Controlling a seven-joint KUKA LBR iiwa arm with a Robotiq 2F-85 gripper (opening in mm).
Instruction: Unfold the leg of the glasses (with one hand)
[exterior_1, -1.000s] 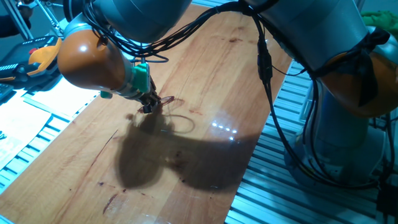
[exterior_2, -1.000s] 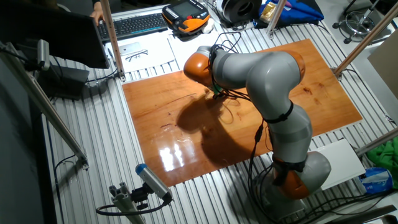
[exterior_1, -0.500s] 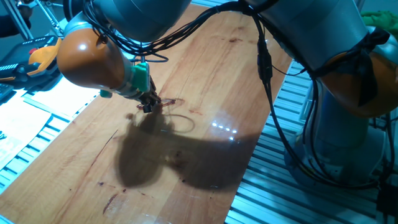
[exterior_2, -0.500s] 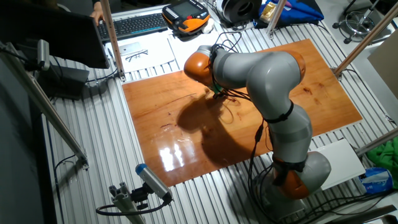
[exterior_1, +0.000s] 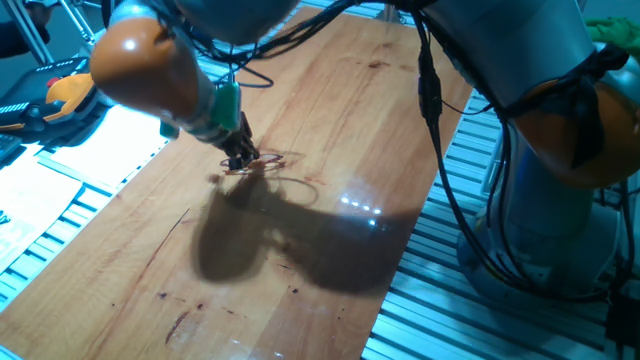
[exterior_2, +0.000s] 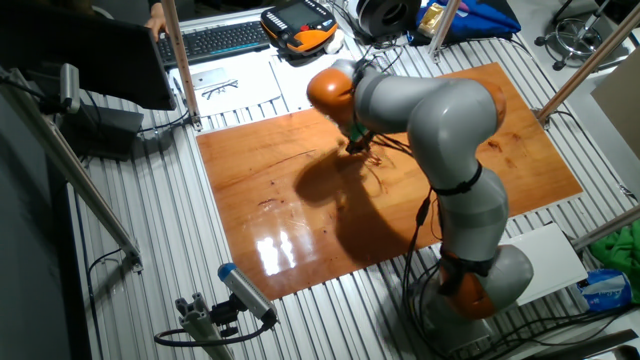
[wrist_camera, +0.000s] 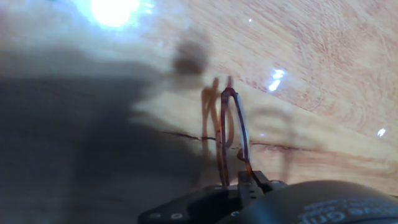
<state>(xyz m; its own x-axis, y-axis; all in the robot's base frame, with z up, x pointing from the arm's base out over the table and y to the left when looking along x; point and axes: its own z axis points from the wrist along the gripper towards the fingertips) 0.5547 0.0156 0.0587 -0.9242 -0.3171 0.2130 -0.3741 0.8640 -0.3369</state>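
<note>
Glasses (exterior_1: 268, 162) are held just above the wooden tabletop (exterior_1: 330, 110), roughly mid-board, and the gripper (exterior_1: 240, 160) is right down on them at their near end. In the hand view you can see a thin reddish-brown wire loop (wrist_camera: 231, 134) standing up from the black fingertips (wrist_camera: 252, 180), which look pinched on the wire where it meets them, so I'd call it a clenched grip on the frame.

From the other fixed view the glasses (exterior_2: 366, 150) are barely a few dark red lines next to the gripper (exterior_2: 355, 146), mostly hidden under the grey arm (exterior_2: 430, 100). The arm's big shadow (exterior_1: 270, 235) falls on the wood just in front of the glasses, and a glare spot (exterior_1: 362, 207) sits beyond that shadow toward the board's right edge.

Around the board: a keyboard (exterior_2: 215, 38) and an orange-black pendant (exterior_2: 298, 22) lie past the far edge from the glasses, with a white sheet (exterior_2: 228, 85) between them and the wood. Black cables (exterior_1: 430, 100) hang off the arm over the right side of the board.
</note>
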